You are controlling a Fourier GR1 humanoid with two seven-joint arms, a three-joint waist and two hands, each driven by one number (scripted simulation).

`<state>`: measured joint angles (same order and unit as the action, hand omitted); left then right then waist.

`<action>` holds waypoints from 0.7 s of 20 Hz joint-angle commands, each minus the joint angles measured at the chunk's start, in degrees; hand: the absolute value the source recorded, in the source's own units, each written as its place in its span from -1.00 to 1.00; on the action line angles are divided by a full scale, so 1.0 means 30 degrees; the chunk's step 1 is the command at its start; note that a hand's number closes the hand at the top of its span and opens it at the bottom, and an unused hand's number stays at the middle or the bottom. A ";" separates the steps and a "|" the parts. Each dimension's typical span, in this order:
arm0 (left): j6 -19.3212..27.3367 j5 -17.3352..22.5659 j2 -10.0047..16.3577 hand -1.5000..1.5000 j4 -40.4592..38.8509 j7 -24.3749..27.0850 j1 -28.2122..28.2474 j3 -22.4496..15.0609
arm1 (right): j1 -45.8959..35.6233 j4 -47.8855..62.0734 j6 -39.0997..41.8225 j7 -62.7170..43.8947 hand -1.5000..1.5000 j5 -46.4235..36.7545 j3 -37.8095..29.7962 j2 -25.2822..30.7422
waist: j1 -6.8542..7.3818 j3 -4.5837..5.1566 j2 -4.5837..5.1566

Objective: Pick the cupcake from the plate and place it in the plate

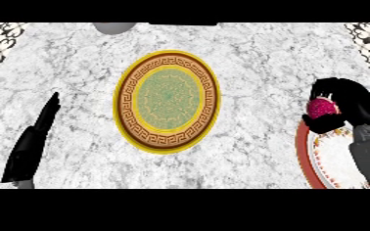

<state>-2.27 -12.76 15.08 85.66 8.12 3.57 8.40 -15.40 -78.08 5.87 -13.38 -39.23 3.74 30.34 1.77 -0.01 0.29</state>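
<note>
At the near left the left hand (33,142) shows over the counter (72,68). Its fingers are straight and close together, they point away from the robot, and it holds nothing.

At the near right lies the white plate (302,151) with a red rim, partly cut off by the right edge of the view. The grey right forearm (359,151) crosses over this plate.

A little farther, at the far edge of the white plate, is the right hand (347,95). Its fingers and thumb are curled round the cupcake (321,108), which is dark pink and shows between them. I cannot tell whether the cupcake touches the white plate or is lifted above it.

In the middle of the counter, well apart from both hands, lies the yellow plate (123,103). It has a brown band with a key pattern and a green centre. Nothing lies on it.

At the far edge of the counter, to the left, a grey object (113,27) with a round shape shows only in part.
</note>
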 commanded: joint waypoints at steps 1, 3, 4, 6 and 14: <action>-0.0501 0.0354 0.0454 0.00 0.0484 -0.0757 -0.0063 0.0450 | -0.1046 0.0305 -0.1741 0.1356 1.00 -0.1169 -0.0379 0.0206 | -0.0403 -0.0006 -0.0089; -0.0036 -0.0076 -0.0017 0.00 0.0812 -0.0108 0.0989 0.0157 | -0.1157 -0.0507 -0.2909 0.1099 1.00 -0.1836 -0.0277 -0.0284 | -0.0408 -0.0002 -0.0116; 0.0026 0.0064 -0.0137 0.00 0.0301 -0.0795 0.0014 0.0211 | -0.1742 -0.1501 -0.2675 0.1315 1.00 -0.1186 -0.0776 0.0025 | -0.0554 0.0003 -0.0129; 0.0364 -0.0435 -0.0087 0.00 -0.0684 -0.0069 -0.0072 0.0254 | -0.1327 -0.3792 -0.2078 0.1594 1.00 -0.0493 -0.1080 0.0454 | -0.0824 0.0018 -0.0165; 0.0427 -0.0503 -0.0636 0.00 0.0738 -0.0405 0.0454 -0.0174 | -0.3814 -0.7601 0.0131 0.0984 1.00 0.2008 0.0202 -0.1751 | -0.0433 0.0012 -0.0134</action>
<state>-1.77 -13.36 14.47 86.45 7.74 5.14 9.08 -22.23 -97.75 3.53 -8.57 -35.50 2.62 27.88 -0.05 0.02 -0.24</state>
